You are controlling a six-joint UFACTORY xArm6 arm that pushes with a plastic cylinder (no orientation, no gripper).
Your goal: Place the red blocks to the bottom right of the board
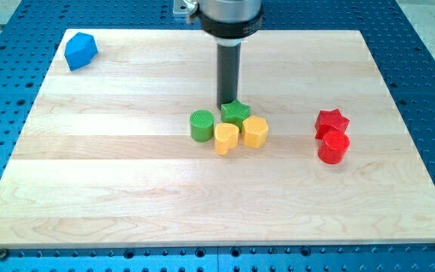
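Observation:
A red star block (331,121) and a red cylinder (334,147) sit touching each other at the view's right, about mid-height on the wooden board (127,196). My tip (227,103) is near the board's centre, far to the left of the red blocks. It stands just behind and against a green star block (236,112).
A green cylinder (201,125), a yellow heart-like block (226,138) and a yellow hexagon block (255,131) cluster with the green star at the centre. A blue pentagon-like block (80,51) lies at the board's top left corner.

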